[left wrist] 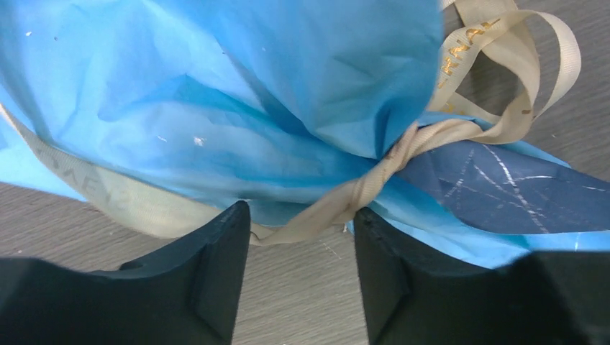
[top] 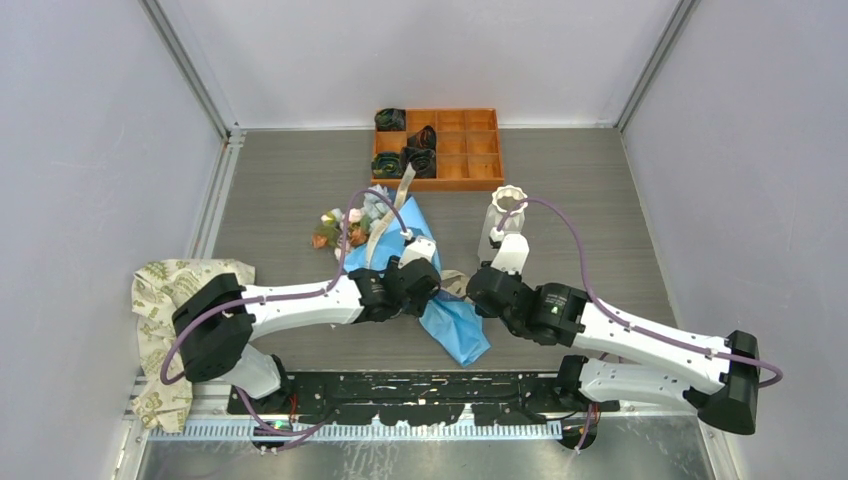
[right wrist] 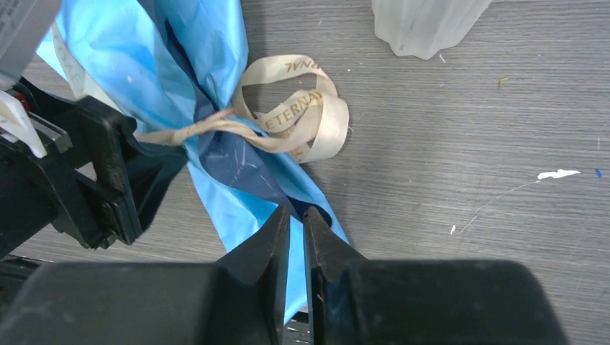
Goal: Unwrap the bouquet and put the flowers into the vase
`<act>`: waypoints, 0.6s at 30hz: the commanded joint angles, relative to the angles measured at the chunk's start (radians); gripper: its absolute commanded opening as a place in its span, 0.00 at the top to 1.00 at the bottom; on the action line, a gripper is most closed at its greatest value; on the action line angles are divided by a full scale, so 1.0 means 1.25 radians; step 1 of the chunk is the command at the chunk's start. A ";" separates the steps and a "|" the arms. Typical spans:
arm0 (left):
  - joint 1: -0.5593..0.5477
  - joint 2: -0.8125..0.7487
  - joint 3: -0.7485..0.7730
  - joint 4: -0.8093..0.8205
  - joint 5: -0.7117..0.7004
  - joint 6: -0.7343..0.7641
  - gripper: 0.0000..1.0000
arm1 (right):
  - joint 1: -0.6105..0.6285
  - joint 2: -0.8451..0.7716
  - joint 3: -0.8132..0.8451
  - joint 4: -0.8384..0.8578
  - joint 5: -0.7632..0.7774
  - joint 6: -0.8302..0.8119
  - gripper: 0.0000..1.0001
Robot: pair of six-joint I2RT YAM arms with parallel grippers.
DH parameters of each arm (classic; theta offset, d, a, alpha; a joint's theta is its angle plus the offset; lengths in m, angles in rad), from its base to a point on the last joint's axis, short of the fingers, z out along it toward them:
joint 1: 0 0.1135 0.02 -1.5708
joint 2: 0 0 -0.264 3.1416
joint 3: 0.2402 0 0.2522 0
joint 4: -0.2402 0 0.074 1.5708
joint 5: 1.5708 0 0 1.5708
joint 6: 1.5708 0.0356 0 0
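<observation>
My left gripper (left wrist: pixel 301 215) sits open astride the ribbon (left wrist: pixel 374 172), right gripper (right wrist: pixel 296 215) nearly shut at the paper (right wrist: pixel 216 43), hold unclear; I'd pinch ribbon only, then pull gently.

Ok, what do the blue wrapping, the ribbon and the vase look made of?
Wrapping paper: thin, matte, tissue-like paper, with soft creases and crumples.
Ribbon: beige woven fabric with a slight sheen and gold printed lettering, twisted thin at the tie.
Vase: white, ribbed and matte; likely frosted glass or plastic.
</observation>
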 commanded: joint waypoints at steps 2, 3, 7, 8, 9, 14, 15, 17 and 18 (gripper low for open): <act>-0.002 -0.014 0.028 -0.021 -0.124 -0.046 0.55 | -0.001 0.042 -0.006 0.080 -0.028 -0.034 0.77; -0.003 -0.020 0.022 -0.028 -0.131 -0.052 0.59 | -0.002 0.061 -0.004 0.088 -0.038 -0.040 0.75; 0.001 -0.047 -0.014 -0.045 -0.150 -0.082 0.84 | -0.002 0.151 0.015 0.122 -0.077 -0.058 0.71; 0.003 -0.053 -0.021 -0.053 -0.154 -0.094 0.94 | -0.001 0.174 0.018 0.136 -0.088 -0.062 0.71; 0.005 -0.058 -0.029 -0.063 -0.159 -0.108 0.99 | -0.002 0.195 0.022 0.150 -0.096 -0.066 0.71; 0.019 -0.105 -0.077 -0.076 -0.163 -0.140 1.00 | -0.002 0.319 0.066 0.194 -0.145 -0.095 0.71; 0.023 -0.114 -0.086 -0.079 -0.164 -0.144 1.00 | -0.002 0.341 0.072 0.206 -0.163 -0.100 0.71; 0.033 -0.131 -0.099 -0.089 -0.171 -0.150 1.00 | -0.002 0.376 0.072 0.230 -0.207 -0.102 0.71; 0.039 -0.141 -0.103 -0.096 -0.174 -0.150 1.00 | -0.002 0.388 0.070 0.238 -0.225 -0.104 0.71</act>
